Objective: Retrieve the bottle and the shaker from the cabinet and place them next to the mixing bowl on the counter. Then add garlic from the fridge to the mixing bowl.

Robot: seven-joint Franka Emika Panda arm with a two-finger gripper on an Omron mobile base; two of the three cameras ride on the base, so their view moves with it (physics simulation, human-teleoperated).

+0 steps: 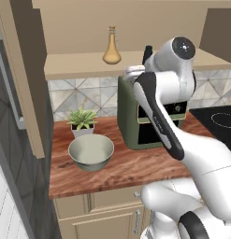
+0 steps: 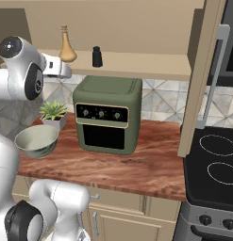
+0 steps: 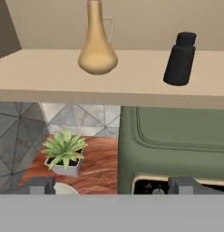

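A tan, long-necked bottle (image 1: 111, 49) (image 2: 67, 47) (image 3: 97, 50) stands on the open cabinet's shelf (image 3: 41, 72). A black shaker (image 1: 147, 53) (image 2: 96, 56) (image 3: 180, 59) stands to its right on the same shelf. The pale green mixing bowl (image 1: 91, 151) (image 2: 37, 140) sits on the wooden counter (image 1: 126, 170), below and left of the bottle. My gripper (image 3: 113, 186) is open and holds nothing. It hovers in front of the shelf, just below its edge, facing the bottle and shaker from a short distance. The garlic and the fridge are out of view.
A green toaster oven (image 1: 131, 116) (image 2: 107, 115) stands on the counter under the shelf, right below my hand. A small potted plant (image 1: 82, 121) (image 2: 54, 113) sits behind the bowl. Open cabinet doors (image 1: 23, 79) (image 2: 203, 80) flank the shelf. A black stovetop (image 2: 217, 164) lies to the right.
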